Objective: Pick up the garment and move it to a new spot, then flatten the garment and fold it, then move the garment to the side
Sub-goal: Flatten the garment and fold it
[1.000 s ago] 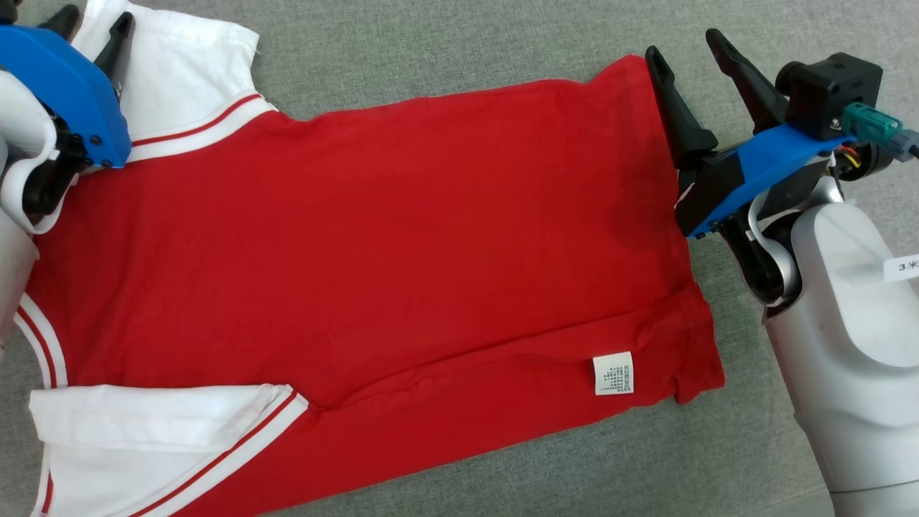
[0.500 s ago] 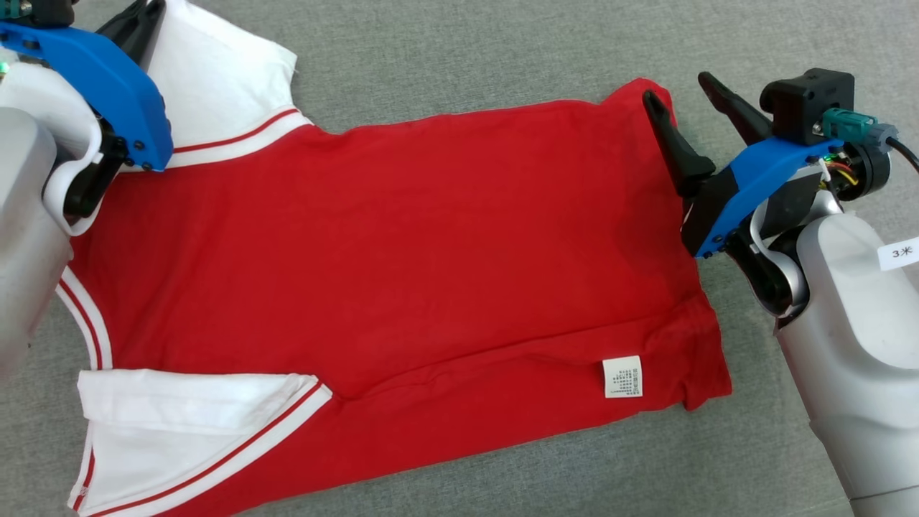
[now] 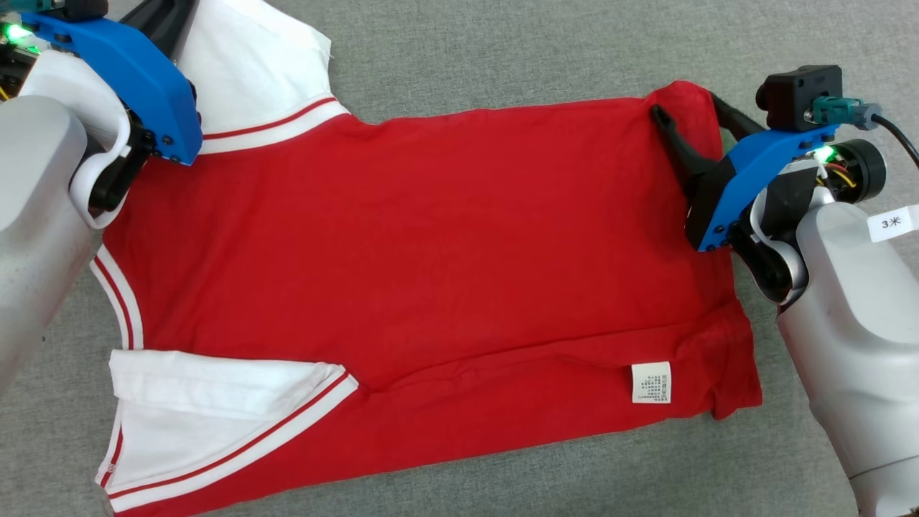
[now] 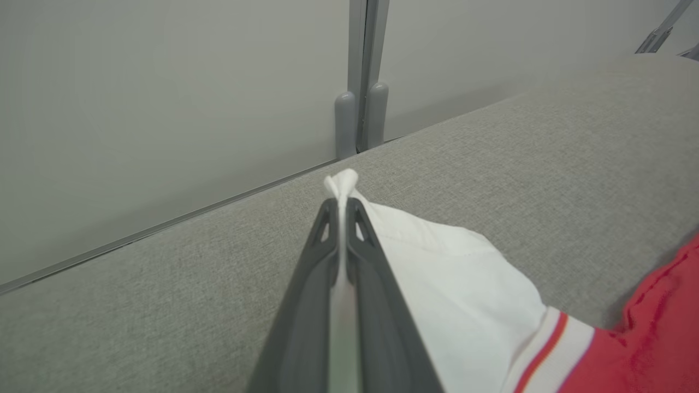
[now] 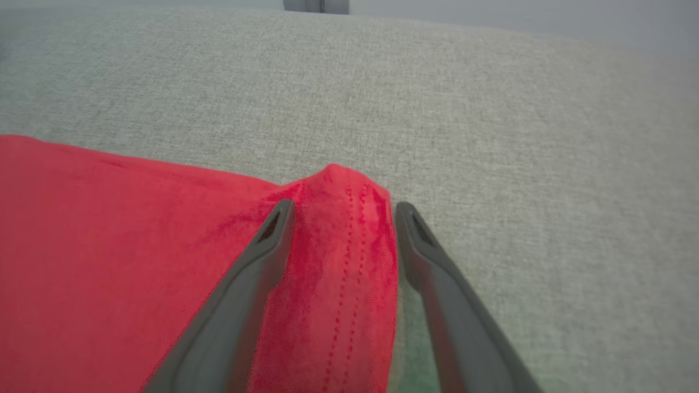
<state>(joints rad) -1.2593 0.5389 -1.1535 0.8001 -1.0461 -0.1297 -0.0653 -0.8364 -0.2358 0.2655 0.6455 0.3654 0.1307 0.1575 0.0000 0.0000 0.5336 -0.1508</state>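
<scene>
Left wrist view: left gripper pressed shut, pinching the tip of the garment's white sleeve. Right gripper spread, 2 fingers astride the red hem corner. Garment lies flat on grey fabric surface btw both arms. Red body, white sleeves w/ red stripes, white label nr hem.

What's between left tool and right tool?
The garment: its red body lies flat, spanning from left tool to right tool. Head view shows it.

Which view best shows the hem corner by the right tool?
Right wrist view: hem corner bunched between the right tool's open fingers. Head view has it partly behind that tool; left wrist view shows the sleeve.
</scene>
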